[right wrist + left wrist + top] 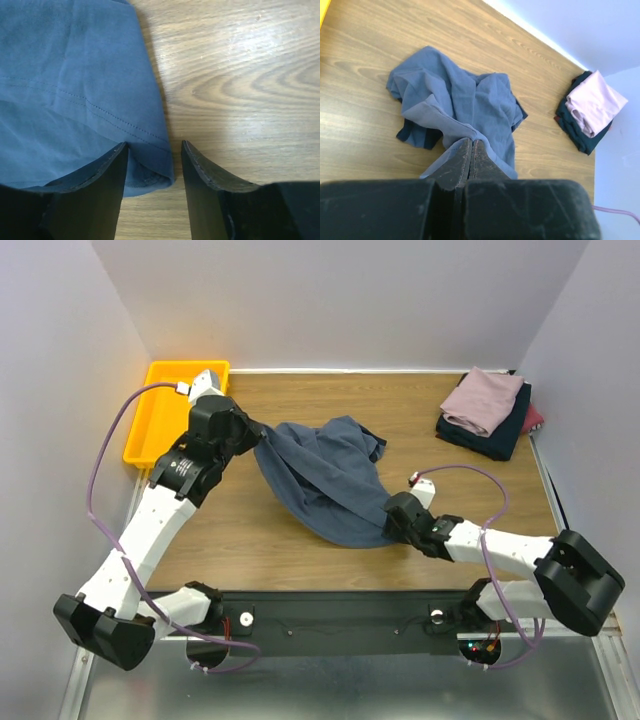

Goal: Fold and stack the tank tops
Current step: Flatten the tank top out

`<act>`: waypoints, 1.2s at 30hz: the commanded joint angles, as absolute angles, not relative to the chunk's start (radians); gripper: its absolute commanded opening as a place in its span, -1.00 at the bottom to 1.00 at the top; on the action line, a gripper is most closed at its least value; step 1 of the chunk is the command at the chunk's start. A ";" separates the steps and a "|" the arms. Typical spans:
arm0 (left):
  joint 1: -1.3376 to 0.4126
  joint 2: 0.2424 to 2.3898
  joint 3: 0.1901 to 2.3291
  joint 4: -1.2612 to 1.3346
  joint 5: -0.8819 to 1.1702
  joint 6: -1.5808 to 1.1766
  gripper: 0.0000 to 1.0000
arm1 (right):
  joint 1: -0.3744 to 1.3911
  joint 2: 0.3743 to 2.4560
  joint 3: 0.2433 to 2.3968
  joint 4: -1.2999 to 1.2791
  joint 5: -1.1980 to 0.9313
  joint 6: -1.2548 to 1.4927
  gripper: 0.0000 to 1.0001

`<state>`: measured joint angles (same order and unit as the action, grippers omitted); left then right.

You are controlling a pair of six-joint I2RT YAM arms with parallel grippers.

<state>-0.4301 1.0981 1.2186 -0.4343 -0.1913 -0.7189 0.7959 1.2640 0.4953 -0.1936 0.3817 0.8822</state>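
Seen from above, two white and black arms are sitting bolted to a dark rail (330, 618) at 6 o'clock, at the near edge of a wood-grain desk (230, 535). Purple cables are looping off both arms.

The right arm (500, 550) is reaching in low from 5 o'clock. Its jaws are standing apart just above the desk, straddling the near hemmed corner of the slate-blue tank top (75, 75). The cloth is lying between them, not clamped. Bare wood with a swirling grain is showing beside that corner.

The slate-blue tank top (330, 480) is sprawling crumpled across the middle of the desk, running from 5 o'clock up toward 10 o'clock, with darker trim showing at some edges. Its far-left end is rising off the surface.

The left arm (150, 530) is angling in from 7 o'clock. Its jaws are pressing closed on that raised end of the slate-blue tank top at about 10 o'clock.

Behind them, a yellow tray (140, 430) is sitting at the 11 o'clock corner of the desk.

At 1 o'clock, against the right wall, three folded tank tops are lying in a stack: a mauve-pink one (483, 400) on top, a navy one (490, 438) beneath, and a maroon one (535, 418) peeking out at the side.

Plain pale grey-lilac walls (350, 300) are enclosing the desk on the left, far and right sides.
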 commanded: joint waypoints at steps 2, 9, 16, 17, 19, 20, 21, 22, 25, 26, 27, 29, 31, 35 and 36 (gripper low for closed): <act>-0.410 1.109 1.344 -0.368 -0.227 -0.718 -1.00 | 0.824 1.373 0.485 -0.248 0.298 0.864 0.00; -0.338 1.098 1.394 -0.367 -0.236 -0.726 -1.00 | 0.822 1.532 0.572 -0.285 0.310 0.813 -0.48; -0.305 1.081 1.399 -0.354 -0.201 -0.723 -1.00 | 0.824 1.436 0.588 -0.327 0.356 0.834 0.41; -0.305 1.081 1.382 -0.347 -0.190 -0.726 -1.00 | 0.822 1.402 0.588 -0.327 0.348 0.838 0.52; -0.305 1.078 1.364 -0.331 -0.164 -0.729 -1.00 | 0.824 1.321 0.588 -0.327 0.312 0.833 0.69; -0.305 1.072 1.344 -0.325 -0.157 -0.735 -1.00 | 0.822 1.287 0.586 -0.327 0.283 0.845 0.68; -0.307 1.069 1.333 -0.321 -0.150 -0.738 -1.00 | 0.824 1.287 0.583 -0.328 0.266 0.845 0.68; -0.305 1.066 1.324 -0.308 -0.141 -0.738 -1.00 | 0.825 1.273 0.574 -0.327 0.252 0.862 0.59; -0.305 1.055 1.298 -0.296 -0.129 -0.742 -1.00 | 0.894 1.293 0.569 -0.327 0.268 0.913 0.47; -0.305 1.052 1.290 -0.293 -0.127 -0.742 -1.00 | 0.917 1.308 0.578 -0.327 0.279 0.929 0.45; -0.305 1.051 1.289 -0.291 -0.124 -0.741 -1.00 | 0.961 1.322 0.583 -0.328 0.308 0.965 0.42; -0.305 1.049 1.285 -0.293 -0.123 -0.738 -1.00 | 0.994 1.356 0.594 -0.328 0.333 1.002 0.42; -0.305 1.051 1.284 -0.295 -0.120 -0.733 -1.00 | 1.017 1.368 0.591 -0.328 0.367 1.050 0.42; -0.305 1.054 1.276 -0.288 -0.112 -0.730 -1.00 | 1.029 1.365 0.584 -0.325 0.397 1.088 0.41; -0.305 1.057 1.275 -0.285 -0.109 -0.730 -1.00 | 1.038 1.355 0.591 -0.325 0.409 1.095 0.38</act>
<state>-0.3099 1.0821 1.2839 -0.3542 -0.1238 -0.7395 1.0000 1.3422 0.5976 -0.2958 0.4458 0.9787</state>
